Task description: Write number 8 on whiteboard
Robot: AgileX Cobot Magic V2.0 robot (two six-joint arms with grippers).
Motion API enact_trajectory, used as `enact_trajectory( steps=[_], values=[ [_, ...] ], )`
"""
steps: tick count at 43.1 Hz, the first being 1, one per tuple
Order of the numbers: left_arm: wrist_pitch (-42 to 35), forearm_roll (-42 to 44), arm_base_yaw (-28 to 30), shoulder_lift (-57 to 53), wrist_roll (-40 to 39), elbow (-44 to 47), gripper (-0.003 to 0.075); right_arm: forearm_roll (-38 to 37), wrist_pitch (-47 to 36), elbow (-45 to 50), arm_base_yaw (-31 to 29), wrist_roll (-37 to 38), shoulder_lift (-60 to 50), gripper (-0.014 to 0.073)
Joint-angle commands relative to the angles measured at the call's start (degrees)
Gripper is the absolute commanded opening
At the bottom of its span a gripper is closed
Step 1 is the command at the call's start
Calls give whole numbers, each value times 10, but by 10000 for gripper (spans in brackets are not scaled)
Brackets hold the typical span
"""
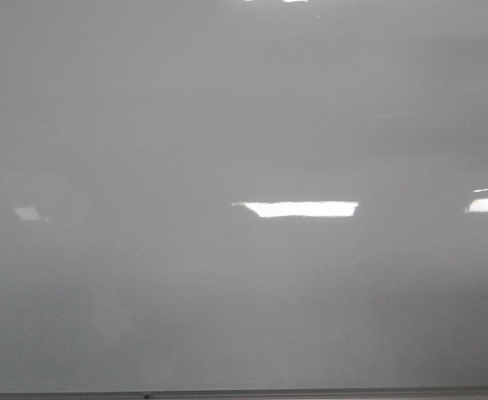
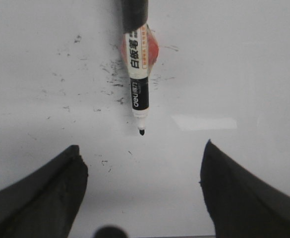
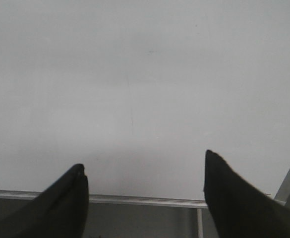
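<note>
The whiteboard [image 1: 227, 125] fills the front view, glossy grey-white with glare patches; no number 8 shows on it. In the left wrist view a black-and-white marker [image 2: 139, 74] lies uncapped on the whiteboard [image 2: 244, 64], its tip [image 2: 142, 131] pointing toward my left gripper [image 2: 141, 153]. That gripper is open and empty, with the marker beyond the fingertips. My right gripper [image 3: 144, 161] is open and empty over the whiteboard [image 3: 135, 74] near its frame edge. Neither gripper shows in the front view.
Scattered black marker specks [image 2: 112, 79] and an orange-red smudge or object [image 2: 153, 47] lie by the marker. The board's metal frame edge [image 3: 135, 200] runs beneath my right fingers, and a thin dark frame edge [image 1: 227, 393] shows in the front view.
</note>
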Motion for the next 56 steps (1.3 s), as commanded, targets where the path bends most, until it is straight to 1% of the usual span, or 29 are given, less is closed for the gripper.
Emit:
enact_trajectory(
  steps=[1, 12, 25, 30, 34, 39, 47, 51, 56],
  values=[
    [-80, -4, -2, 28, -8, -20, 473, 1, -36, -20, -3, -7, 0, 520],
    [-172, -4, -2, 118, -8, -20, 421, 1, -38, -20, -3, -7, 0, 520],
    [-256, -4, -2, 182, -8, -20, 337, 1, -38, -20, -3, -7, 0, 520],
    [-263, -4, -2, 191, -8, -20, 272, 1, -38, -20, -3, -7, 0, 520],
    [-263, -4, -2, 192, -8, -20, 195, 1, -38, -20, -3, -7, 0, 520],
    [-253, -4, -2, 185, -8, -20, 107, 1, -38, -20, -3, -7, 0, 520],
    [-210, -4, -2, 153, -8, -20, 5, 1, -47, -20, -3, -7, -2, 520],
    [-162, 1, -2, 126, -2, -30, -20, 3, -47, -23, -3, -7, -2, 520],
    [-57, 1, -4, 97, 48, -65, -21, 24, -34, -32, -3, -7, -2, 520]
  ],
)
